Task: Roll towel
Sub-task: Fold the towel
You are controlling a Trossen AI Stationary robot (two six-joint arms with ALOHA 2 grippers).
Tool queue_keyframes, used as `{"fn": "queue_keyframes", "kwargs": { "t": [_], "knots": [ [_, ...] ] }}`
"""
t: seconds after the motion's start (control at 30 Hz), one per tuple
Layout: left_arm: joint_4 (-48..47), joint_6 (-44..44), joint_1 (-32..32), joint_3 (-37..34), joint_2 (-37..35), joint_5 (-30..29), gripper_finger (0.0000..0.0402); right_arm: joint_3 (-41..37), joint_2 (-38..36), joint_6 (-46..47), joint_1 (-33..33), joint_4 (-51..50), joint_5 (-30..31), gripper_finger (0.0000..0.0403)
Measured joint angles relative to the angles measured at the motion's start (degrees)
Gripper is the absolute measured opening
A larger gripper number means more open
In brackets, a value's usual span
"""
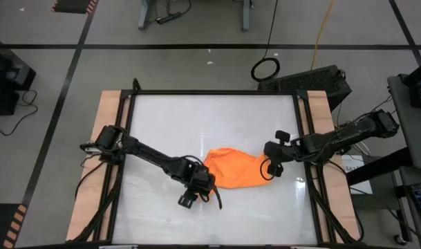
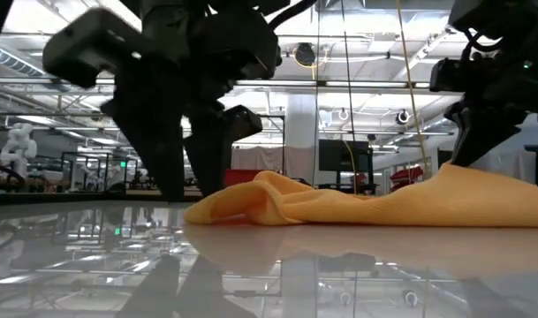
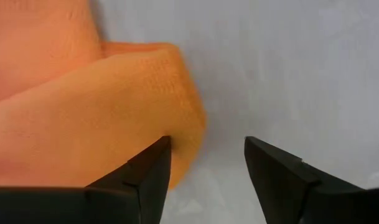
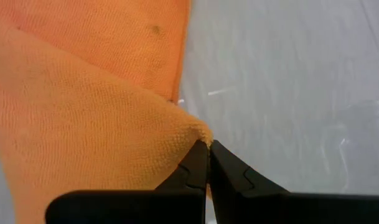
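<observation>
The orange towel (image 1: 232,169) lies bunched and folded over on the glossy white table (image 1: 196,117), near its middle. My left gripper (image 3: 208,155) stands open at the towel's left end (image 1: 209,166), pointing steeply down. One finger (image 3: 149,174) is at the folded edge (image 3: 189,118), the other (image 3: 273,171) over bare table. My right gripper (image 4: 208,146) is shut on the towel's right end (image 1: 262,166). In the low view the towel (image 2: 339,203) rests on the table between the two arms. My left gripper has one finger right beside the towel's folded edge (image 3: 177,146); whether it touches the cloth, I cannot tell. My right gripper pinches a corner of the towel (image 4: 198,132) between its two fingertips, coming slanting down from the table's right. The corner is raised into a peak, and the cloth slopes down from it onto the table.
A black frame (image 1: 217,93) borders the table, with wooden strips (image 1: 110,124) along both sides. Cables run by each arm's base. Bare table lies on the far side and the near side of the towel.
</observation>
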Motion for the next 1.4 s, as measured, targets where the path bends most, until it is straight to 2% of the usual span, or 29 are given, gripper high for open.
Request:
{"fn": "queue_keyframes", "kwargs": {
  "t": [0.1,0.33,0.47,0.57,0.6,0.8,0.93,1.07,1.27,1.4],
  "knots": [
    [1.8,-1.4,-0.9,0.0,1.3,-6.8,0.0193,0.0,0.0,0.0,-0.4,0.0,0.0,0.0000],
    [3.2,-2.9,-1.1,0.3,5.4,-8.5,0.0163,0.0,0.0,2.2,-0.7,-0.3,0.0,0.0000],
    [3.1,-2.5,-1.2,0.3,5.3,-9.2,0.0099,0.0,0.0,2.8,-0.7,-0.7,1.9,0.0021],
    [3.4,-1.1,-1.2,0.3,3.8,-10.5,0.0027,0.0,0.0,2.8,-0.7,-0.7,2.5,0.0062],
    [3.6,-0.6,-1.1,0.2,3.4,-11.7,0.0015,0.0,0.0,2.8,-0.6,-0.7,3.0,0.0078],
    [1.8,2.2,0.8,0.6,-2.8,-20.3,0.0008,0.0,-2.1,5.1,-0.6,-2.0,4.9,0.0181],
    [2.6,4.4,2.8,2.0,-8.8,-22.1,0.0005,0.6,-4.7,9.0,-0.6,-5.9,7.8,0.0219],
    [4.7,6.3,5.6,5.4,-13.8,-22.3,0.0005,2.0,-6.8,7.1,0.5,-2.0,5.5,0.0223],
    [4.8,7.7,10.3,11.0,-15.3,-19.5,0.0004,2.1,-5.7,-0.7,5.9,15.8,-4.5,0.0201],
    [4.5,8.0,13.1,13.2,-15.2,-18.0,0.0003,2.1,-2.3,-3.3,11.3,22.4,-4.9,0.0186]
  ]
}}
